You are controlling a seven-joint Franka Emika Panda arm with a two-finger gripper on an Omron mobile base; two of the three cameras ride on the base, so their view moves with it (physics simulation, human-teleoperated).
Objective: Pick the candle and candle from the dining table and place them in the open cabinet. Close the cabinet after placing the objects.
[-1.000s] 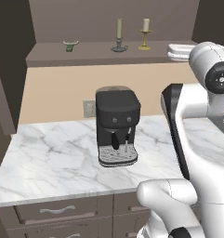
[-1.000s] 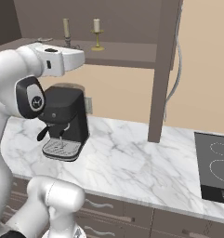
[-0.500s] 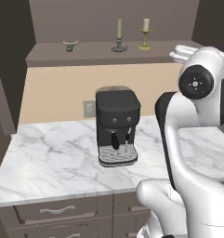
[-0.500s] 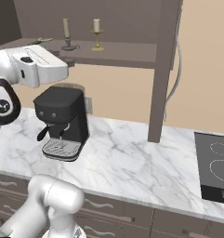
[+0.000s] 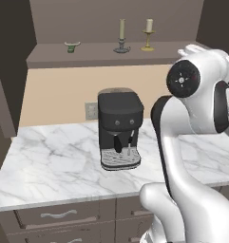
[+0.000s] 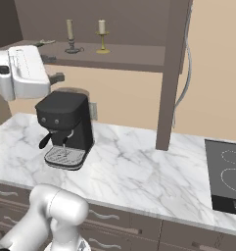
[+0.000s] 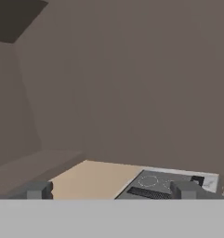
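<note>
Both candles stand upright on the lower shelf [image 5: 87, 56] of the open cabinet. The olive-beige candle [image 5: 121, 33] [image 6: 70, 32] sits on a dark grey dish. To its right is the cream candle [image 5: 148, 28] [image 6: 102, 29], on a gold holder. My gripper [image 6: 52, 68] [image 7: 111, 190] is open and holds nothing. It hangs in front of the shelf's edge, below and to the left of the candles in the right base view. The hand view faces a brown cabinet panel. The dining table is out of view.
A black coffee machine [image 5: 119, 128] [image 6: 65, 128] stands on the marble counter [image 5: 49, 161] with drawers below. A small green bowl [image 5: 72, 46] sits left of the candles. An open cabinet door [image 6: 173, 73] juts out edge-on. A cooktop [image 6: 227, 171] [image 7: 162, 183] lies at the right.
The hand has drawn back from the shelf, sliding left in the right base view, away from the candles. The elbow has swung with it. Both candles stay put.
</note>
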